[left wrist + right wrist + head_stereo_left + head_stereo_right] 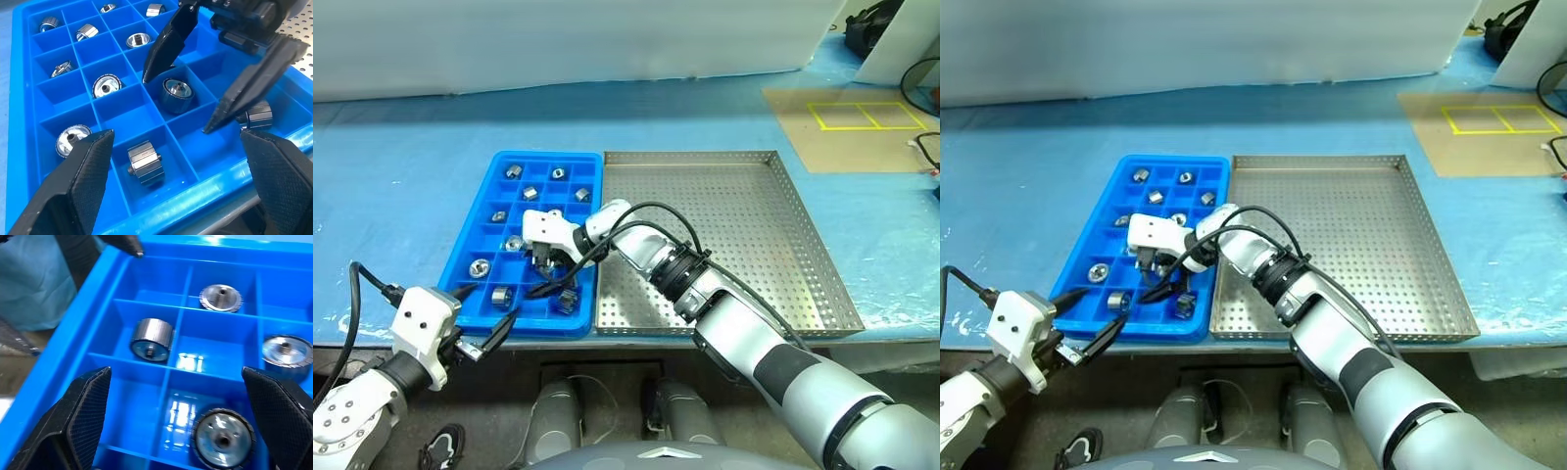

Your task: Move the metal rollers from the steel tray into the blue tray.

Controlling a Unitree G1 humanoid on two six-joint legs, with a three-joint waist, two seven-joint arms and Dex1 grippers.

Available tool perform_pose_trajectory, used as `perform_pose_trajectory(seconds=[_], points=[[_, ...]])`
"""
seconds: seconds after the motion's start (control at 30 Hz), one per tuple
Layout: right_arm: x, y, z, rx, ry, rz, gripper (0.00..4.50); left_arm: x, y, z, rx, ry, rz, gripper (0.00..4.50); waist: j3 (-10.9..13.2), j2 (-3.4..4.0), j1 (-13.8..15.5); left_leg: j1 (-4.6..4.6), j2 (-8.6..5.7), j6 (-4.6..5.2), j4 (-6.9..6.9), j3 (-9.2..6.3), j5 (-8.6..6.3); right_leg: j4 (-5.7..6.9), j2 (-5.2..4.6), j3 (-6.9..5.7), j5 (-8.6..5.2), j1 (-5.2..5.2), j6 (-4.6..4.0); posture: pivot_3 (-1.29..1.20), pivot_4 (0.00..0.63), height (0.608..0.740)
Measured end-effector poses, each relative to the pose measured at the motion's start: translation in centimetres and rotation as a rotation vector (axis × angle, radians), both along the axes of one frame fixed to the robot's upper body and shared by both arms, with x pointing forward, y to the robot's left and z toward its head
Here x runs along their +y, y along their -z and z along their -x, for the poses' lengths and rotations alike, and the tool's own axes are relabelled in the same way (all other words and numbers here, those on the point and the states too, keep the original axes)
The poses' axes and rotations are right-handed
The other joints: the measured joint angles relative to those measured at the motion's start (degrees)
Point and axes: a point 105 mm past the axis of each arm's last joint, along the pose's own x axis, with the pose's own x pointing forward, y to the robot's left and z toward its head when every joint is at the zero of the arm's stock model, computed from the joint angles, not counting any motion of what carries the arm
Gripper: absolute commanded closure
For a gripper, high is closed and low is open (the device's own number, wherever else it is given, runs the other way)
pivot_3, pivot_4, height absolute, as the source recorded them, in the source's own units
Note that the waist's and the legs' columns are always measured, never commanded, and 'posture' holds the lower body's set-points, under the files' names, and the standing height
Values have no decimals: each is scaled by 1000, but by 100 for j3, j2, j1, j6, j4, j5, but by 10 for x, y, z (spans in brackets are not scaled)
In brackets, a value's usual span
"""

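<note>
The left gripper [487, 338] hangs at the near edge of the blue tray [475, 217], its two black, finely textured fingers spread wide with nothing between them. Just ahead of its tips lies the near row of square compartments, moulded in glossy bright blue plastic. Straight in front of it, one metal roller [145, 163] lies on its side in a near cell, a faceted silver cylinder with a small stub at the end. In the next cell beyond and to its left sits a flanged roller [72, 139] showing its centre hole.

The right gripper [548, 272] is over the tray's near middle, tilted downward, its tapering black fingers [166, 41] parted and empty. Directly beneath its tips rests a shiny ring-shaped roller [177, 94] standing on end; another ribbed roller [257, 114] lies two cells further on. Further rollers [514, 171] sit singly in compartments toward the tray's far end.

To the right of this gripper, touching the blue tray's edge, lies the steel tray [773, 235], square, dull grey, with a perforated floor and low raised rim. The table [401, 166] is covered by a pale blue sheet.
</note>
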Motion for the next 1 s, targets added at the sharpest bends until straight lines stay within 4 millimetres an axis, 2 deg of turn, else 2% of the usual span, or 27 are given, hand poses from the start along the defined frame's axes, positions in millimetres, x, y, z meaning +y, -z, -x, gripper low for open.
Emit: perform_pose_trajectory(seconds=[0.2,0.3,0.4,0.53,0.63,0.8,0.9,1.0], points=[[2,-44,-2,-109,-99,-100,116,-6,-8,-5,-35,18,62,194,0,0,-4,-1,1,1,-1,0,-1,0,1,0,2,-1,-8,-86,150,740],[0,-56,7,-313,-285,-126,116,-8,-11,-7,-45,27,81,194,-1,-1,-14,-5,-1,2,1,2,-1,0,-1,0,3,-4,-9,-90,150,740],[5,-58,4,-490,-385,-84,116,-13,-11,-10,-47,42,92,194,-1,0,-36,0,1,2,2,2,-1,5,0,0,4,-4,-12,-86,150,740],[22,-45,-9,-537,-314,-23,116,-22,-8,-13,-45,58,119,194,2,4,-57,-1,3,1,2,2,-1,13,1,0,0,-10,-19,-65,150,740],[25,-44,-13,-496,-271,-23,116,-24,-6,-13,-42,54,132,194,3,4,-25,-9,1,6,2,1,-3,9,0,-1,-1,-10,-23,-55,150,740],[16,-37,-35,-449,-109,18,116,-24,2,-9,-15,24,142,194,3,6,-1,-12,1,10,3,1,-6,4,-1,-4,-1,-8,-24,-48,150,740],[6,-32,-49,-360,29,55,116,-25,1,-9,-20,18,155,194,7,11,0,-12,2,8,3,1,-5,12,0,-4,-1,-11,-24,-49,150,740],[3,-39,-50,-293,43,61,116,-26,1,-9,-20,21,157,194,8,14,-10,-8,5,7,3,1,-4,20,1,-4,-4,-14,-28,-55,150,740]])
